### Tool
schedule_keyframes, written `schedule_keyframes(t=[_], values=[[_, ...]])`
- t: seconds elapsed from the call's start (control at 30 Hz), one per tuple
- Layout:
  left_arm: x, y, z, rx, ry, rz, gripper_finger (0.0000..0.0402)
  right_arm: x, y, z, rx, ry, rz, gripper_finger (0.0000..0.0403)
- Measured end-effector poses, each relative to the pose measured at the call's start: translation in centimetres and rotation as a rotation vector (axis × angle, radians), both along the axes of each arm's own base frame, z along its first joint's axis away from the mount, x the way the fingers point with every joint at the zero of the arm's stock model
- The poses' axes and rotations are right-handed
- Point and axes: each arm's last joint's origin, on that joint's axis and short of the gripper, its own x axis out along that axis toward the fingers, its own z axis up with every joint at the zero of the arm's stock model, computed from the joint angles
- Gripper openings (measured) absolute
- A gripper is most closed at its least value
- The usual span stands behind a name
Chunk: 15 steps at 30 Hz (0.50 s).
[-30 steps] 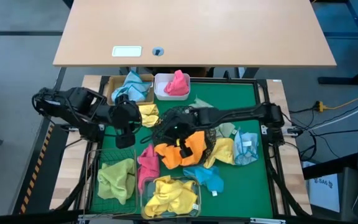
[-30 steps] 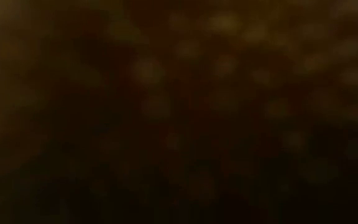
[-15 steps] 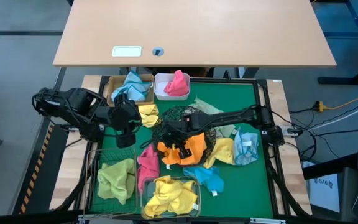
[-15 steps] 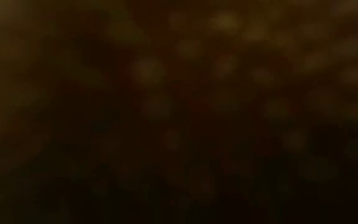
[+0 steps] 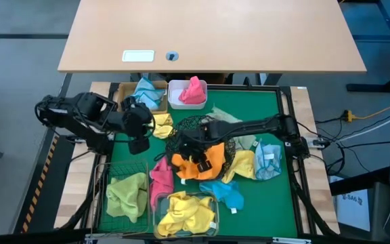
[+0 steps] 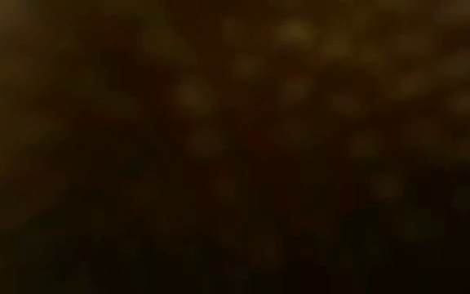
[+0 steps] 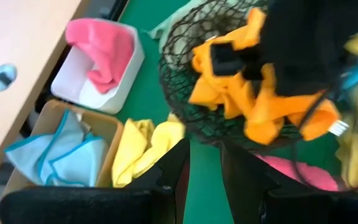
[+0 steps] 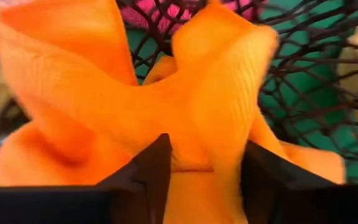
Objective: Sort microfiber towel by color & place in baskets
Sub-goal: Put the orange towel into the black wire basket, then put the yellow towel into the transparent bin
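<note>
Orange microfiber fills the right wrist view: the orange towel [image 8: 185,118] lies bunched directly ahead of the right gripper [image 5: 196,154], a fold of it standing between the parted fingers, though whether they pinch it cannot be told. In the high view that gripper hangs over the round black wire bowl [image 5: 230,133] at mid-table, and the towel drapes across the bowl's near rim, its bulk spilling toward the near side. The right arm is plainly the nearer one.

The left gripper [image 5: 139,135] waits to the left, fingers narrowly parted and empty, just beside a loose yellow towel [image 5: 161,125]. Beyond it at the far edge stand the tan square tray [image 5: 122,91] with a light blue towel [image 5: 144,93] and the white plastic tub [image 5: 175,86] holding a pink towel [image 5: 193,90].

Crowding the bowl: a second pink towel [image 5: 161,177] near left, a blue towel [image 5: 223,192] near, a pale yellow towel [image 5: 243,165] to the right. The wire rim looks the likeliest snag.
</note>
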Motion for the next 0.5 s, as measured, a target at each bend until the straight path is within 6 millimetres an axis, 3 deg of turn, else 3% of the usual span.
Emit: schedule_keyframes(t=[0.2,0.5], values=[[0.0,1.0,-0.1,0.004,0.017,0.049,0.0085,-0.5,0.3,4.3,0.019,-0.004,0.015,0.0188],[-0.2,2.1,-1.5,0.019,0.080,0.095,0.0086,-2.4,1.4,10.3,0.040,-0.055,0.051,0.0189]])
